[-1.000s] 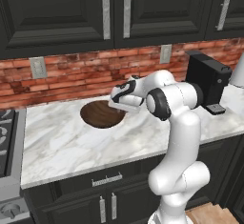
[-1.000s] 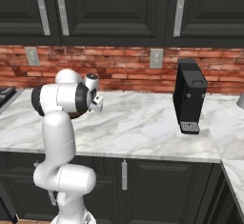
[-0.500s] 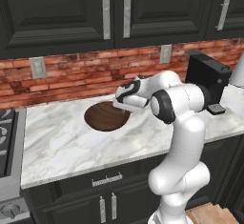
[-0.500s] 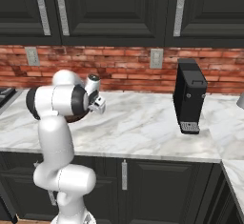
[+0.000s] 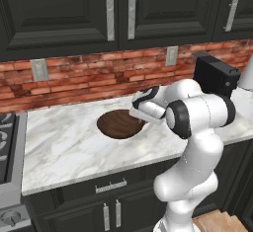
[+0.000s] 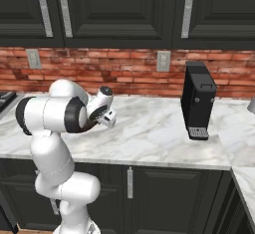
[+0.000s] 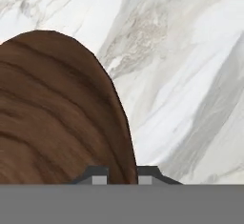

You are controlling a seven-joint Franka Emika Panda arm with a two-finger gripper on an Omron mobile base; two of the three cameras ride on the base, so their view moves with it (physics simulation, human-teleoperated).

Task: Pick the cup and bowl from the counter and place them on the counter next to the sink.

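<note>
The bowl [image 5: 120, 124] lies on the marble bench [image 5: 64, 147], left of the black coffee machine [image 5: 215, 75], but further right and nearer the front than a second ago. The tool [image 7: 121, 176] has moved the bowl along over that second; its two tips still grip the bowl's right rim.

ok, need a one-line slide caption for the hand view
Gripper straddling the rim of the wooden bowl on the marble counter, one fingertip each side.
</note>
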